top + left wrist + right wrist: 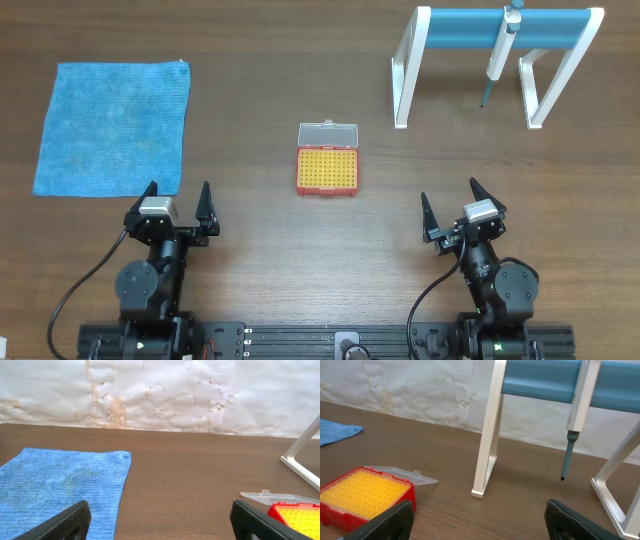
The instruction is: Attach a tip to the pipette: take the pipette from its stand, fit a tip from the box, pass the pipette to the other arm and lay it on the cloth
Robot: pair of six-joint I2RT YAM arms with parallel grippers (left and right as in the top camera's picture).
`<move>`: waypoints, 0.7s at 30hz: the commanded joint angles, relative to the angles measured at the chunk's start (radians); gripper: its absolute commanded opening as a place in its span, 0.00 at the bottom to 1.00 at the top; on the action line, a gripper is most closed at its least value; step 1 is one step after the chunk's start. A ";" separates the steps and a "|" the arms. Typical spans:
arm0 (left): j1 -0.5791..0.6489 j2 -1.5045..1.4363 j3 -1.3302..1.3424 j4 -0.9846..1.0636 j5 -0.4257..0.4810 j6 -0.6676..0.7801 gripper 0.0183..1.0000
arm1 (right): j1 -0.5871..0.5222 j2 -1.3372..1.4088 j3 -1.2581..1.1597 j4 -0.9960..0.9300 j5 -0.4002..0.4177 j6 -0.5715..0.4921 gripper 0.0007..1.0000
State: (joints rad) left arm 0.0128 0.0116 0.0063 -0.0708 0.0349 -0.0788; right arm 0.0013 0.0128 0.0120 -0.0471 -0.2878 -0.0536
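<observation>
Blue-barred stand (470, 28) holds pipette (497, 58); first step pending. Left gripper (178, 186), right gripper (448, 190) wide, empty. Next: right gripper reaches stand, clasps pipette body.

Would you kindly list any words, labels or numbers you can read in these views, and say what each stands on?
There is none to read: the pipette, tip box, stand and cloth show no legible print.

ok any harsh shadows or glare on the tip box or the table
Top view: even light, only faint shadows by the tip box and stand, no glare on the table. Left wrist view: cloth evenly lit. Right wrist view: mild sheen on the table near the wall.
</observation>
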 commanded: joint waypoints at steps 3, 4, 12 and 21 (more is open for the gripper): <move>0.007 -0.008 -0.001 -0.006 0.019 0.009 0.90 | 0.005 -0.011 -0.008 0.003 -0.010 0.011 0.85; 0.007 -0.008 -0.001 -0.006 0.019 0.009 0.90 | 0.005 -0.011 -0.008 0.003 -0.010 0.011 0.85; 0.007 -0.008 -0.001 -0.006 0.019 0.009 0.90 | 0.005 -0.011 -0.008 0.003 -0.010 0.011 0.85; 0.007 -0.008 -0.001 -0.006 0.019 0.009 0.90 | 0.004 -0.011 -0.008 0.033 -0.009 0.015 0.85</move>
State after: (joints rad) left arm 0.0128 0.0116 0.0063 -0.0708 0.0353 -0.0788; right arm 0.0013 0.0128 0.0120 -0.0463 -0.2878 -0.0536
